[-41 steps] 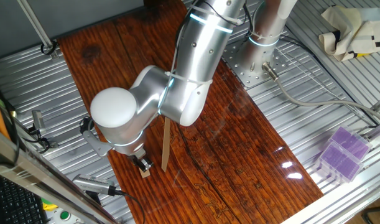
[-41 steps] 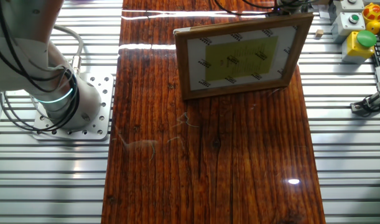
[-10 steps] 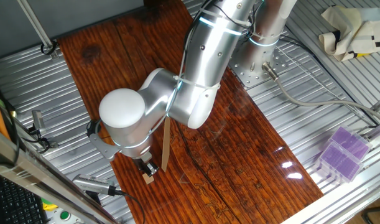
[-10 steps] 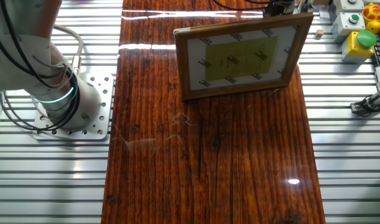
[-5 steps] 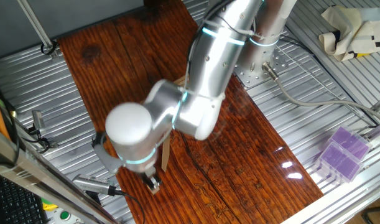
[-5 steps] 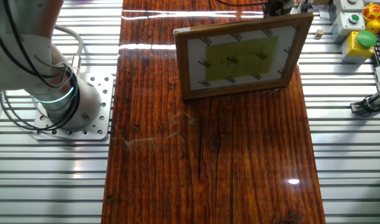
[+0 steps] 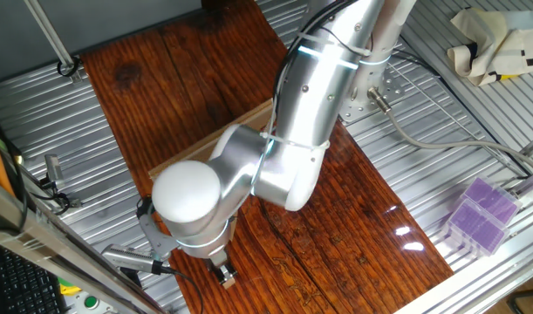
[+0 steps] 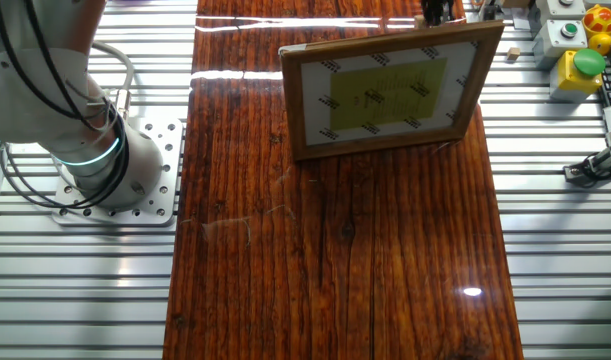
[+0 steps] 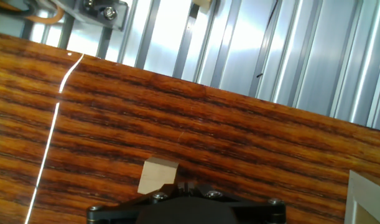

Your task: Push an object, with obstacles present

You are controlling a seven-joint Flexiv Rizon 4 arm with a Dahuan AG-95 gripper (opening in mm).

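The dark two-finger gripper sits at the lower centre of one fixed view, beneath the silver arm's rounded wrist; in the hand view only its black base shows along the bottom edge, and whether the fingers are apart or together cannot be told. Just ahead of them lies the tiny light-tan wooden cube, at the lower centre of the hand view, touching or very nearly touching the fingers; which, the views do not settle. It rests flat on the dark red-brown wood-grain board, near the board's edge beside the ribbed metal table. The step in hand appears to be the push itself. The next move likely calls for a steady, low advance so the cube neither slips sideways nor runs off the board. The cube looks pale, sharp-edged and unmarked, with 2 faces visible. 1 obstacle, a standing wooden picture frame, shows behind the arm at centre left, well apart.
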